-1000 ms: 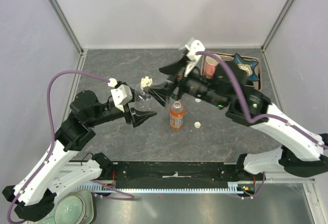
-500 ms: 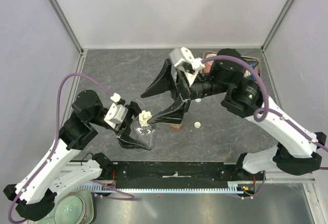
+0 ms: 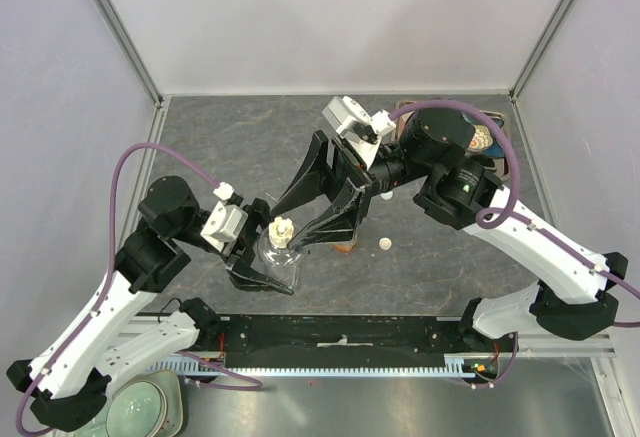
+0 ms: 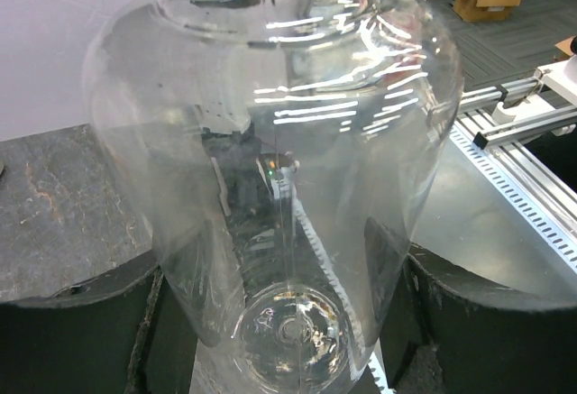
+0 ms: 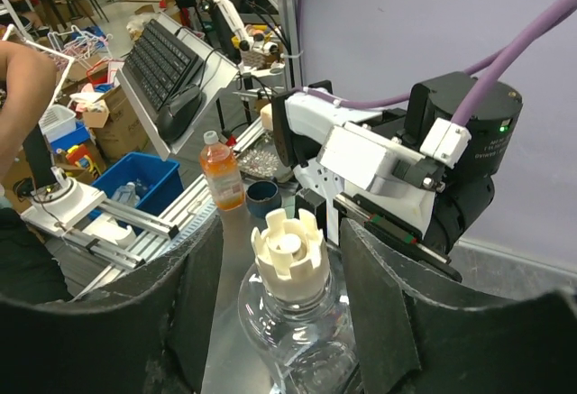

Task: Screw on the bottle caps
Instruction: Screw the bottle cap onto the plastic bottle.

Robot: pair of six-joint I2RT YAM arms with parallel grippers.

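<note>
Left gripper (image 3: 262, 269) is clamped on the belly of the clear plastic bottle (image 3: 278, 262), its black fingers (image 4: 72, 331) pressing both sides of the wall. The bottle is roughly upright with its mouth up, at the near-centre of the table. It looks empty, with no liquid showing through the wall in the left wrist view.

A cream notched cap (image 5: 288, 251) sits on the bottle's mouth. Whether it is threaded down or only resting there, I cannot tell.

Right gripper (image 3: 286, 217) comes in from the bottle's far right. Its jaws are apart, one on each side of the cap, with a gap showing on both sides in the right wrist view. The cap axis runs along the bottle's long axis and crosses the line between the fingers. My judgement is that the next move is to close on the cap and twist, and the right arm is the one placed for it.

An orange-drink bottle (image 3: 344, 248) stands just right of the clear bottle, mostly hidden by the right fingers. Its cap state is not visible. A small white round cap (image 3: 384, 244) lies loose on the table, further right of the clear bottle.
</note>
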